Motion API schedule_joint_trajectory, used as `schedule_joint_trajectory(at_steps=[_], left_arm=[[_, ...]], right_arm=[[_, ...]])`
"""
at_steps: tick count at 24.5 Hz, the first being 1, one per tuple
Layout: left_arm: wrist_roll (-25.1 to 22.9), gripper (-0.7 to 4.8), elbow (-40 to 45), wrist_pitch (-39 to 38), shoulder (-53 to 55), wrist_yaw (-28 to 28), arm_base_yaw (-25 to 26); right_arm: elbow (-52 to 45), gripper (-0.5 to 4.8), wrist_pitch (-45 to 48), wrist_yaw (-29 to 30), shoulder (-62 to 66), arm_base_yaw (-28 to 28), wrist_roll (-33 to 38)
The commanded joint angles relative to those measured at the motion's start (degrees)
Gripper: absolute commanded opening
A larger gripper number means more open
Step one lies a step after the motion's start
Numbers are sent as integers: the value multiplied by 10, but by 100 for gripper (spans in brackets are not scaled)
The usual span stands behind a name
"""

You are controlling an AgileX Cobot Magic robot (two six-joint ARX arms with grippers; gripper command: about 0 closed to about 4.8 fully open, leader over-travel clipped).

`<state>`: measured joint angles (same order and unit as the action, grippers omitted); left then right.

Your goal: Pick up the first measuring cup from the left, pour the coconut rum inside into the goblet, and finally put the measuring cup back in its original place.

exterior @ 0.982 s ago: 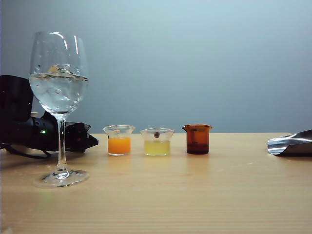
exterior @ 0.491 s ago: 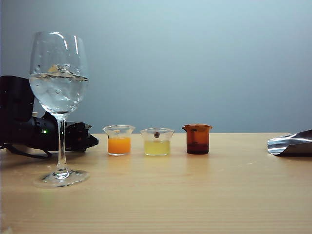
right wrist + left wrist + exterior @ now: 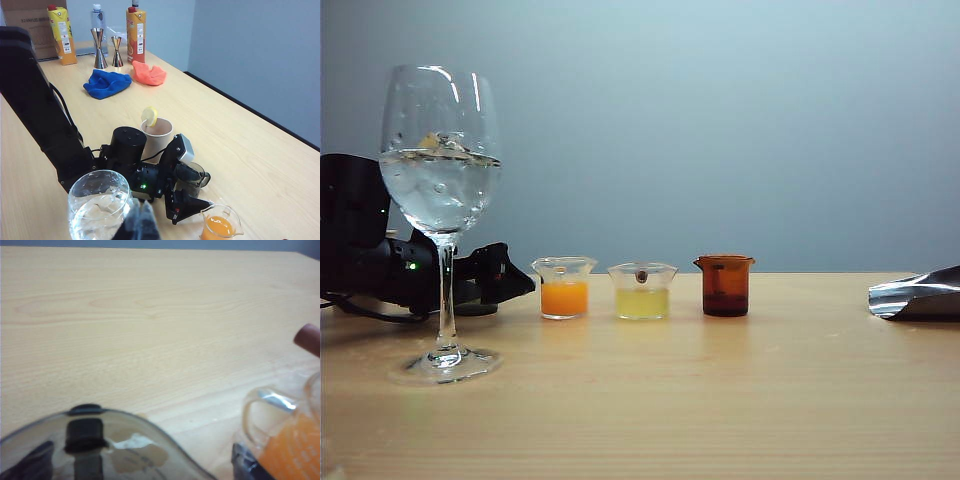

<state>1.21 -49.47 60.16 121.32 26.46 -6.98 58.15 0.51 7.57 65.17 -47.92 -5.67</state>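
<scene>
The first measuring cup point(image 3: 194, 176), smoky grey with a side handle, stands upright on the table. My left gripper point(image 3: 190, 181) is open around it, one finger point(image 3: 186, 206) on each side, clear of the cup wall. In the left wrist view the cup's rim point(image 3: 100, 440) fills the near edge, and one finger point(image 3: 244, 462) stands apart from it. I cannot make out any coconut rum in the cup. The goblet point(image 3: 440, 190) stands left of the cups, holding clear liquid and ice. My right gripper point(image 3: 142, 222) is held high, away from the goblet, its blurred tips together.
Right of the smoky cup stand an orange cup point(image 3: 564, 288), a pale yellow cup point(image 3: 642, 291) and an amber cup point(image 3: 725, 285). A shiny metal object point(image 3: 918, 295) lies at the table's right edge. Behind are a paper cup with lemon point(image 3: 157, 132), cloths, jiggers and cartons.
The left gripper's jaws have spread apart, letting go of the smoky cup; its visible finger shifted right toward the orange cup. The cups, the goblet and the shiny metal object have not moved.
</scene>
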Motion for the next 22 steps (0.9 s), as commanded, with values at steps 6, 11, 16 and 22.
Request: schedule_joint_trajectory(at_steps=[6,11,16,22], left_arm=[[23,479,22,-27,-35,6,2],[23,479,40,-32,-54,7,5],[23,479,43,-103,-68,23,17],[47,479,43,-136,-72,104,29]], right_arm=[[2,-6,5,1,-3,0,1],[2,-6,5,1,-3,0,7],[2,-6,-6,2,-11,0,13],[2,-6,-21,2,-22,0,13]])
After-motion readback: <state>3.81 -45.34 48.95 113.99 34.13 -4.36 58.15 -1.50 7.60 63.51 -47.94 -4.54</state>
